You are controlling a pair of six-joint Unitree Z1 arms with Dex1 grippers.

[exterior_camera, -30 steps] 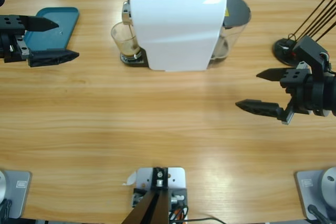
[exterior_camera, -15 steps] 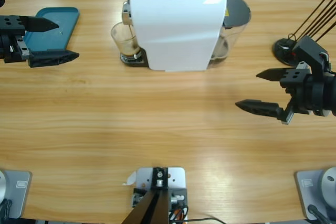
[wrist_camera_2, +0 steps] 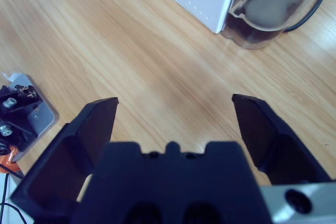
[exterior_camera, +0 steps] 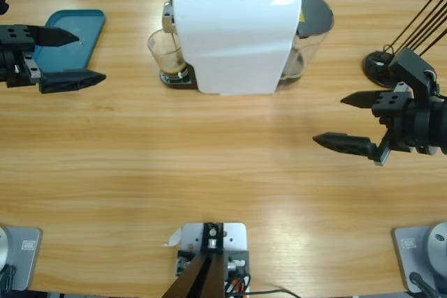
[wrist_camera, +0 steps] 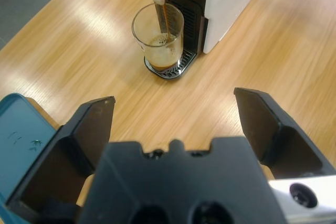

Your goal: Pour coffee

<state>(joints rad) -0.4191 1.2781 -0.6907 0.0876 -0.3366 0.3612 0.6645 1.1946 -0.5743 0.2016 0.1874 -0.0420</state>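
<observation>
Streaming from the machine spout, coffee collects in the glass on its drip tray; both claws, left and right, wait spread apart, empty, over the bench.

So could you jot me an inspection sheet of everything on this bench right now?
Surface: wooden table, bare in the middle.
Job's things: coffee streaming into a glass cup under the white coffee machine.
Clutter: teal tray at one end.
Grippers: left gripper open, empty; right gripper open, empty.
Cables: thin black rods from a round black base.
Surroundings: grey floor beyond the table.
</observation>
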